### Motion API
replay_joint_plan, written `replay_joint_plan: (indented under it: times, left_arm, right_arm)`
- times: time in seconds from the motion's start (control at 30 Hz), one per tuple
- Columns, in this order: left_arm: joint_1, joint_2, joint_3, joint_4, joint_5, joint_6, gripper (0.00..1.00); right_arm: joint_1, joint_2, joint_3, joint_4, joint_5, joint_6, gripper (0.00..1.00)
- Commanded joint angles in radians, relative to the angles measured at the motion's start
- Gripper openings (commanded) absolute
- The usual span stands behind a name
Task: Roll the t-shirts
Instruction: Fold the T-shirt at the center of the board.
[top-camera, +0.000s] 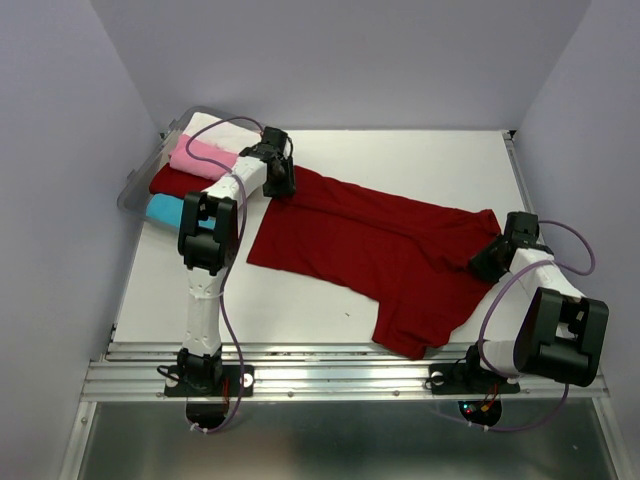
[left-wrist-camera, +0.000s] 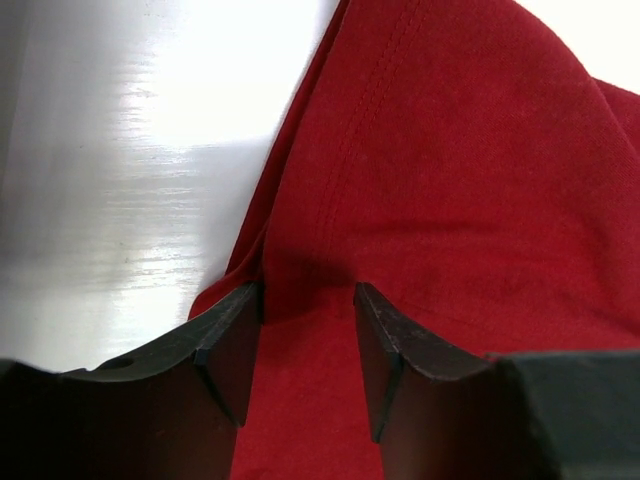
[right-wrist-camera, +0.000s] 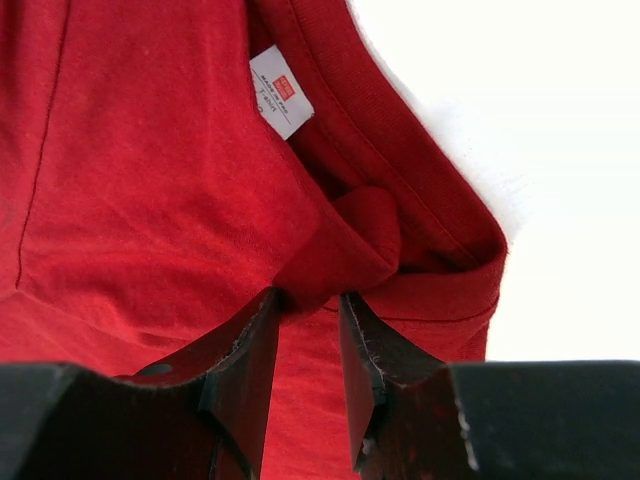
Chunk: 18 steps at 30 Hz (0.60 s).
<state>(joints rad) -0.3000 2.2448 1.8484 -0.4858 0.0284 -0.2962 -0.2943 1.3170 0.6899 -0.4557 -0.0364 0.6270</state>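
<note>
Dark red and lying spread open, slantwise, over the middle of the worktop (top-camera: 450, 160): the large t-shirt (top-camera: 380, 250). Running from near the far left corner toward the right edge, with one sleeve reaching down close to the near edge. Lying mostly flat, with shallow creases along the length.

Left gripper (top-camera: 280, 185) (left-wrist-camera: 308, 300):
- Standing over the far left end of the large t-shirt, beside a stitched seam.
- Holding the fingers (left-wrist-camera: 235, 345) moderately apart, tips pressing down onto the cloth.
- Showing flat cloth in the gap, with no fold visibly pinched.

Right gripper (top-camera: 490, 262) (right-wrist-camera: 310, 300):
- Resting at the right end of the large t-shirt, at the neck opening, near the right edge of the worktop.
- Standing narrow, not yet clamping the bunched fold near the collar (right-wrist-camera: 400, 230) between the fingers (right-wrist-camera: 245, 350).
- Pointing toward a white sewn label (right-wrist-camera: 280, 92) inside the neck, a little beyond the fingertips.

Clear plastic bin (top-camera: 138, 185):
- Sitting at the far left corner of the worktop, just beside the left gripper.
- Holding four folded garments side by side: a white t-shirt (top-camera: 205, 125) at the far end, then a pink t-shirt (top-camera: 205, 158), a second dark red t-shirt (top-camera: 172, 180) and a cyan t-shirt (top-camera: 163, 210) nearest the near edge.
- Lying partly hidden behind the left arm at the cyan end.
</note>
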Motion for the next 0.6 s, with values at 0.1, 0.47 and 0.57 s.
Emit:
replay_joint_plan:
  times: [0.1,0.47,0.57]
  left_arm:
    - [-0.010,-0.057,0.032,0.027,-0.050,0.002,0.51]
    - [-0.014,-0.080,0.006,0.072,-0.059,0.006,0.52]
    - [-0.014,-0.076,0.008,0.078,-0.061,0.005,0.52]
  right_arm:
    - [-0.008,-0.013,-0.003,0.031,0.007,-0.009,0.36]
    - [-0.008,-0.009,-0.006,0.035,0.004,-0.009,0.36]
    - [-0.008,-0.007,-0.007,0.034,0.003,-0.010,0.36]
